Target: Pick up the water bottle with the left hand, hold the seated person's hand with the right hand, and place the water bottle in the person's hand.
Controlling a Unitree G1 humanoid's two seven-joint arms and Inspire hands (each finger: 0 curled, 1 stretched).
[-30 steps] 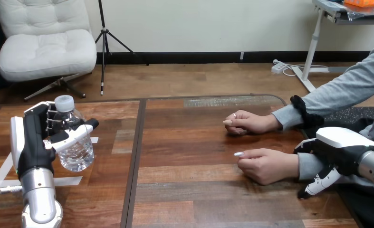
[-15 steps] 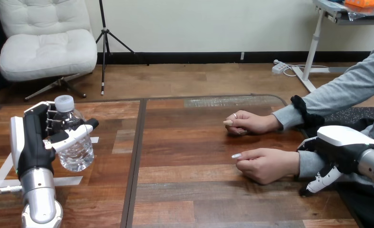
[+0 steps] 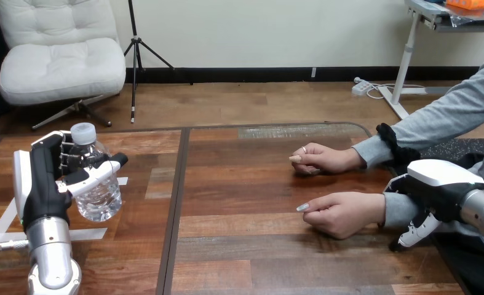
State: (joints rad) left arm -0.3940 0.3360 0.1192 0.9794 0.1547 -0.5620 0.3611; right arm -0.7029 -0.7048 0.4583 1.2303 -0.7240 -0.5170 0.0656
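Wooden surface (image 3: 257, 246), with a seam running from its far edge to its near edge left of the middle. At the left edge we see the robot's left arm (image 3: 50, 258) rising upright from the near edge. At the right edge the person's two sleeved forearms reach inward, and the robot's right arm enters at the near right corner.

The left hand (image 3: 39, 178) stands vertical, its fingers (image 3: 98, 174) wrapped round the water bottle (image 3: 98, 193). The bottle is upright and capped and, as we read it, clear of the surface near the left edge, well apart from the person.

The right hand (image 3: 442, 181) lies over the sleeve just behind the person's nearer hand (image 3: 341, 213). It has not yet closed on the wrist. That nearer hand rests loosely curled on the surface towards the right edge, and the person's farther hand (image 3: 325, 158) lies beyond it, nearer the far edge.

We judge the pick-up done and the taking of the person's hand now in progress. The next move calls for a firm, gentle hold at the wrist, then carrying the bottle across the seam to that hand.
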